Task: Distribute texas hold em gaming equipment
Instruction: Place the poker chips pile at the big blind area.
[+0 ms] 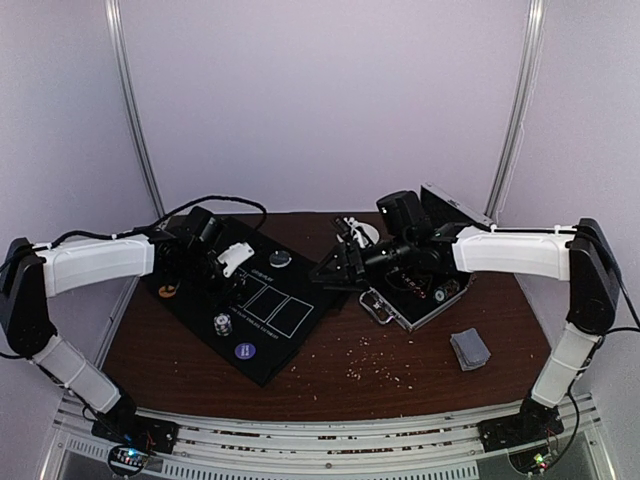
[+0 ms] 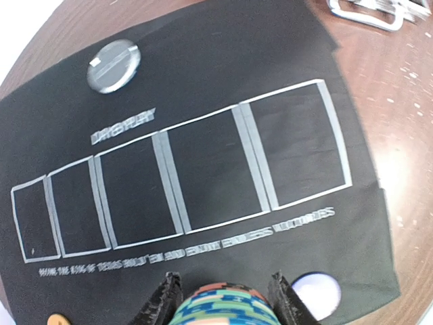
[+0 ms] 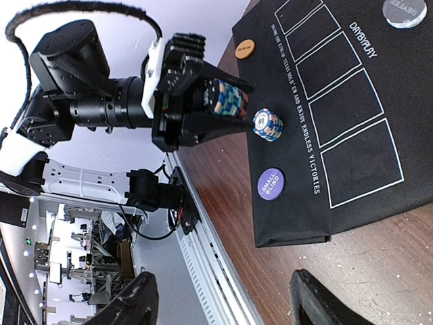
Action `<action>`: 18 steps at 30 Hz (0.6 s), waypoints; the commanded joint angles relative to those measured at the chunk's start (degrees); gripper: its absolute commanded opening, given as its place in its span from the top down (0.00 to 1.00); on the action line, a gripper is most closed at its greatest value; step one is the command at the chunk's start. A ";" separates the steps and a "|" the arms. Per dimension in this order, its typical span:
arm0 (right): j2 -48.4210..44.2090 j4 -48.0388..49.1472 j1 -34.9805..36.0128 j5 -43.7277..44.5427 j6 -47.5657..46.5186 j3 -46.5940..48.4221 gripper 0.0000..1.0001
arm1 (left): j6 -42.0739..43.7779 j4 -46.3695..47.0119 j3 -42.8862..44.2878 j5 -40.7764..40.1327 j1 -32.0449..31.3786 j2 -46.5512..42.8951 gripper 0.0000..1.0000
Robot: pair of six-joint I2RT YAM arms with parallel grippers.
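Left tool (image 2: 223, 296) is clamped on a stack of striped poker chips (image 3: 222, 101), above the near-left edge of the black mat (image 2: 203, 81). Right tool (image 3: 230, 306) has its jaws apart, holding nothing. 1 more chip stack (image 3: 268, 124) stands on the mat near a purple disc (image 3: 270, 183).

1. A black cloth mat (image 1: 262, 320) is lying askew over the left half of the brown wooden table (image 1: 420, 385), with its white-outlined boxes and lettering facing up.
2. A silver case (image 1: 398, 312) is sitting open at centre right, near the mat's right corner.
3. Pale crumbs (image 1: 375, 368) are lying scattered on bare wood at lower centre.
4. A lilac backdrop (image 1: 320, 100) is filling the upper frame.
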 commanded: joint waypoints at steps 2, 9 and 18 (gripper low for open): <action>-3.92 -0.64 -1.25 -1.92 -2.35 -2.31 0.32 | -1.04 1.79 2.23 -0.43 5.69 0.59 1.00; -5.74 -1.43 -2.86 -3.61 -4.12 -3.54 0.32 | -2.07 3.59 1.06 -1.18 12.76 1.47 1.00; -7.46 -3.28 -4.78 -5.43 -6.82 -4.13 0.32 | -6.72 7.62 -2.37 -4.00 21.00 4.08 1.00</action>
